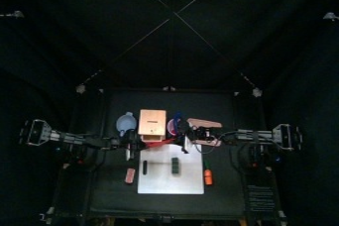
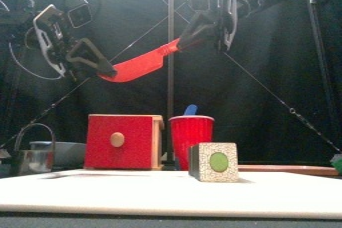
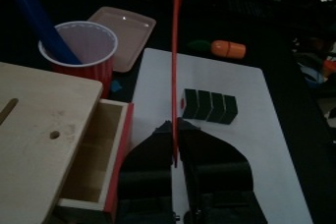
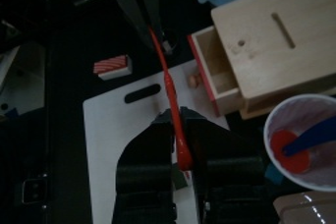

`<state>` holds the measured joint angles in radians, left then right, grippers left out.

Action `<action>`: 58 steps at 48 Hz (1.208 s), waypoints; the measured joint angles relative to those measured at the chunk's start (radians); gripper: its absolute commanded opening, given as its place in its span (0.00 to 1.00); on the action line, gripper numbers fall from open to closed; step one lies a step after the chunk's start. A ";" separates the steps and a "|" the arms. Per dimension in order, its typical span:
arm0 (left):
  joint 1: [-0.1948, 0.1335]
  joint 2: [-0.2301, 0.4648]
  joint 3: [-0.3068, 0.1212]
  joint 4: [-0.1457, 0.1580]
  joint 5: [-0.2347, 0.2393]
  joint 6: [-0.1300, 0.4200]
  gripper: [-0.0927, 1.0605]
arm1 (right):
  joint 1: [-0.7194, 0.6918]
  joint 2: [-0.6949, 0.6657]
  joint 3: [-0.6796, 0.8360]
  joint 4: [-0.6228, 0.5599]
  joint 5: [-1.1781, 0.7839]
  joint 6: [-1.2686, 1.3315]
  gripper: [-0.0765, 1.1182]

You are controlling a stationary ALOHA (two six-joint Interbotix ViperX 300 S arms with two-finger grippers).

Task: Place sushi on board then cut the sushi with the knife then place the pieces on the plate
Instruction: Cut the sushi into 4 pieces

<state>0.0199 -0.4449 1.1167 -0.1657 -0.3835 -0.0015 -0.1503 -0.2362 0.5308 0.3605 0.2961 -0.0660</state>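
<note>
Nearest the front edge, a toy sushi roll of dark green blocks with a pale speckled end face lies on the flat white cutting board. Its blocks sit together in one row. Off the board to the right, a small orange toy food rests on the black surface. Off the board to the left lies a small red-and-white striped toy piece.

Behind the board stands a pale wooden box with a red drawer front; the wrist views show the drawer partly pulled out. A blue-grey bowl sits just left of the box. A round metal cutter with a wire handle stands at the far left in the front view. Just right of the box is a red plastic cup holding an upright blue toy knife. A flat pink tray lies beside the cup on its right.

A red toy knife hangs in the air well above the board and clear of the sushi roll, sloping upward from left to right in the front view. The left gripper has its fingers around the knife's lower end, not yet closed on it. The right gripper has its fingers closed on the higher end. Only the right arm thus grips the knife so far.
</note>
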 measured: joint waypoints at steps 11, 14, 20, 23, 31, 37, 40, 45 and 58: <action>-0.008 -0.046 0.005 0.005 0.067 0.002 0.35 | 0.048 0.021 0.060 0.040 -0.003 0.000 0.35; -0.008 -0.049 0.005 0.003 0.080 0.000 0.35 | 0.066 0.032 0.064 0.040 -0.003 0.000 0.35; -0.009 -0.051 0.005 0.005 0.095 0.000 0.35 | 0.081 0.051 0.063 0.040 0.011 0.000 0.35; -0.015 -0.051 0.005 0.003 0.103 0.000 0.35 | 0.084 0.060 0.063 0.040 0.026 -0.002 0.35; -0.038 -0.051 0.000 0.005 0.120 -0.002 0.35 | 0.091 0.091 0.051 0.038 0.110 0.000 0.33; -0.061 -0.049 0.000 0.005 0.129 -0.003 0.35 | 0.095 0.127 0.029 0.038 0.187 -0.002 0.31; -0.077 -0.044 0.000 0.003 0.129 -0.003 0.34 | 0.097 0.149 0.020 0.034 0.222 -0.002 0.30; -0.101 -0.029 -0.002 0.003 0.130 -0.003 0.34 | 0.100 0.179 0.002 0.018 0.276 -0.002 0.24; -0.130 0.074 -0.043 0.002 0.120 0.003 0.28 | 0.104 0.187 -0.015 -0.043 0.345 0.000 0.18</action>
<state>-0.1104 -0.3712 1.0738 -0.1641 -0.2638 0.0015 -0.0460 -0.0491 0.5154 0.3175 0.6412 -0.0660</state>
